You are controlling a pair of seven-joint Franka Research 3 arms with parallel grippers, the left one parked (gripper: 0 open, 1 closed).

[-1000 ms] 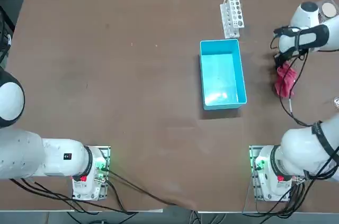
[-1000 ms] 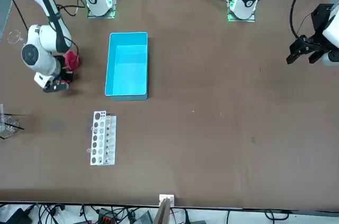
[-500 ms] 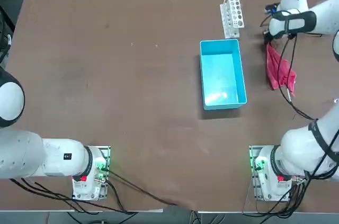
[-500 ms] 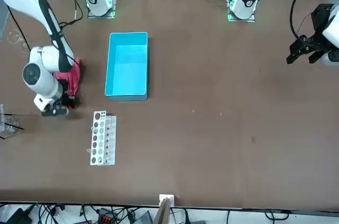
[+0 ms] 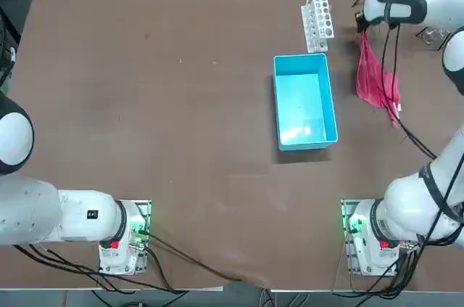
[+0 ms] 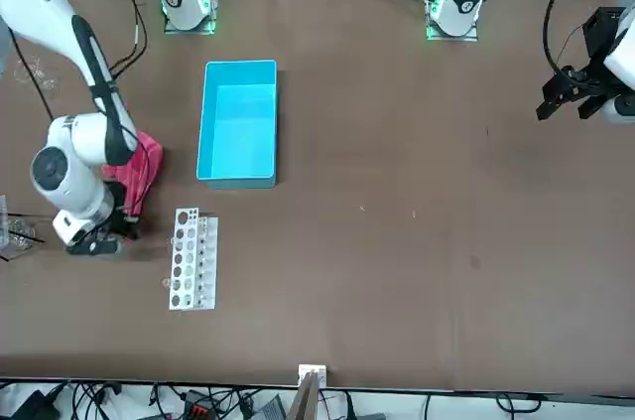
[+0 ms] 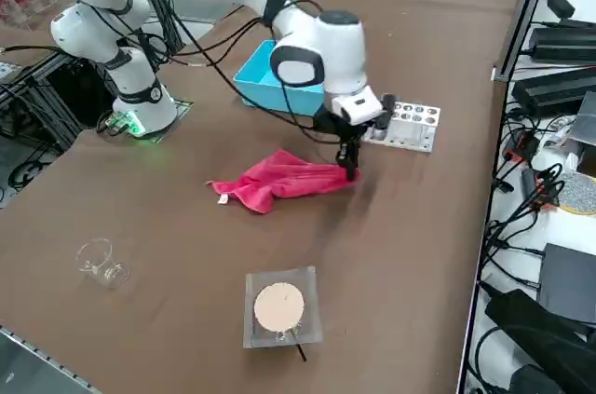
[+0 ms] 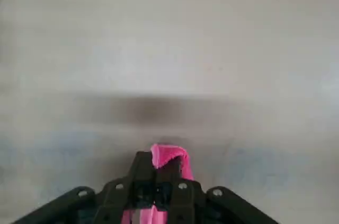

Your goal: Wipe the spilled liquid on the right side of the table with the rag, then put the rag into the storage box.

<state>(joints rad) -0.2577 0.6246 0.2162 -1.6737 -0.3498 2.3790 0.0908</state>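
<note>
My right gripper (image 5: pixel 360 25) is at the far right of the table (image 5: pixel 181 140), beside the white rack, fingertips pointing down a little above the tabletop and shut on one end of the pink-red rag (image 5: pixel 374 78). The rag (image 7: pixel 279 180) trails down onto the table behind the gripper (image 7: pixel 350 169), toward the robot's base. In the wrist view a pink fold of rag (image 8: pixel 168 155) is pinched between the shut fingers of the gripper (image 8: pixel 161 164). The light-blue storage box (image 5: pixel 304 100) stands empty left of the rag; it also shows as the box (image 6: pixel 238 122). The spilled liquid does not show.
A white test-tube rack (image 5: pixel 317 17) lies beyond the box, close to the gripper; the same rack (image 7: pixel 405 124) shows from the side. A clear glass (image 7: pixel 101 262) and a round cork disc on a clear square (image 7: pixel 279 305) sit near the table's right edge.
The gripper has dragged the rag away from the robot toward the far edge. The rag went from a bunched lump to a stretched strip behind it.
</note>
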